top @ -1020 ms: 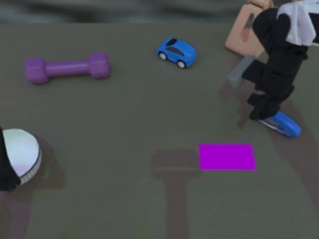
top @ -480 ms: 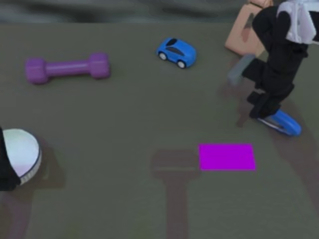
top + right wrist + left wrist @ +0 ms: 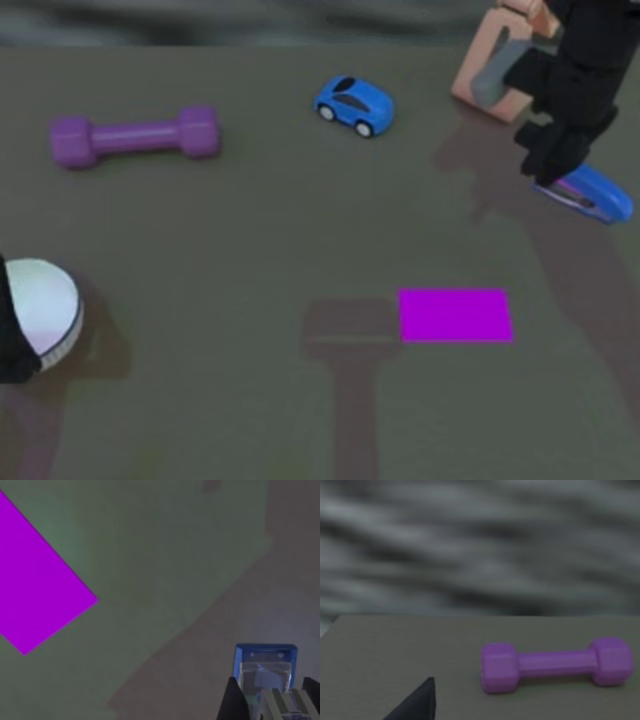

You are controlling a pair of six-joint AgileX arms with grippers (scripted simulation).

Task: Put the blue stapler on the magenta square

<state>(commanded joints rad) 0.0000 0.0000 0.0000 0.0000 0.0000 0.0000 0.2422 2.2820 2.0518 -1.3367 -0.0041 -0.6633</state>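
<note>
**Stapler gripped at the far right, clear of the magenta patch**

Much of the right arm runs out of the top view at the far right corner, and its dark links cover part of a peach-coloured block (image 3: 478, 75) there. The right gripper (image 3: 553, 172) hides the stapler's left end; in the right wrist view only the stapler's front end and silvery underside show between the two dark fingers (image 3: 234, 700). The left arm is parked at the near left edge, mostly cut off, and its fingers cannot be read.

The right arm reaches down from the far right, its gripper clamped on the blue stapler (image 3: 592, 193) at that left end.

The stapler's long axis runs diagonally, from far-left to near-right, with the free end pointing toward the right edge. It sits well apart from the magenta square (image 3: 455, 315), which lies nearer and to the left.

A purple dumbbell (image 3: 135, 136) and a blue toy car (image 3: 354, 105) lie along the far side.
</note>
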